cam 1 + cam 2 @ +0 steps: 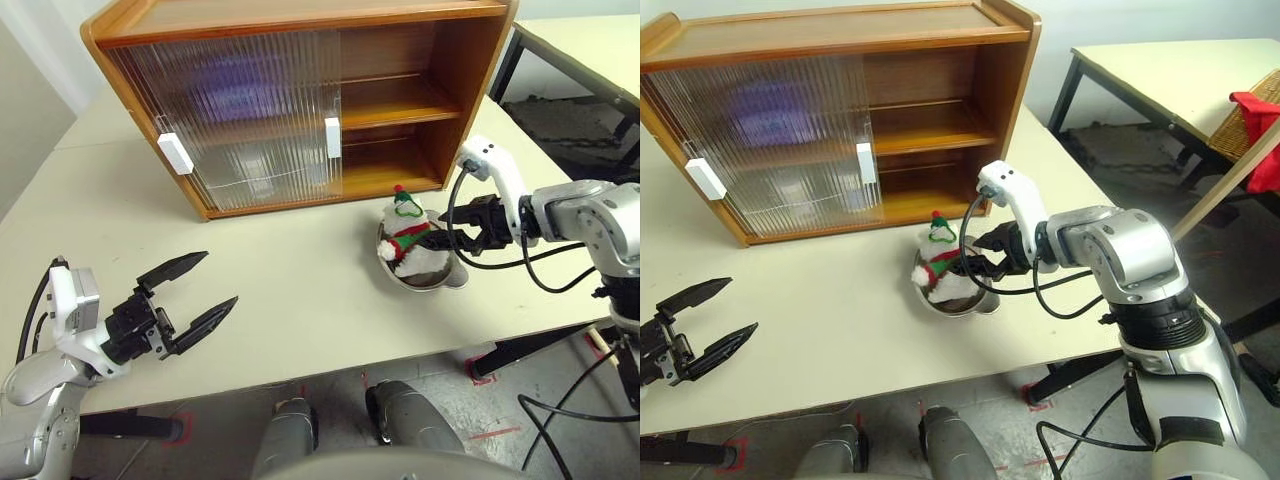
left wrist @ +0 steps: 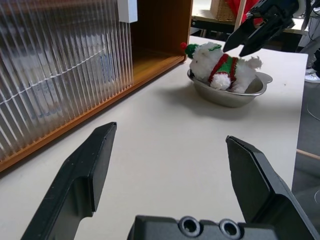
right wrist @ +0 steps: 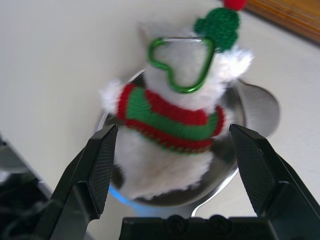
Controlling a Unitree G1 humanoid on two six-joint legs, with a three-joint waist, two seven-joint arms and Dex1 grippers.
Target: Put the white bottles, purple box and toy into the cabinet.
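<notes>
Toy (image 1: pixel 405 235) lies in a metal bowl (image 1: pixel 440 278) just in front of the cabinet (image 1: pixel 300 100), not yet shelved. Right gripper (image 3: pixel 172 145) gapes wide around it, gripping nothing; left gripper (image 1: pixel 190 295) hangs open, empty. A purple blur sits behind the cabinet's doors.

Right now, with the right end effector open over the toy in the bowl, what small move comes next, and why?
Probably ease the right end effector down and close on the toy. Its open fingers already straddle the plush body lying in the metal bowl, with nothing gripped yet.
</notes>
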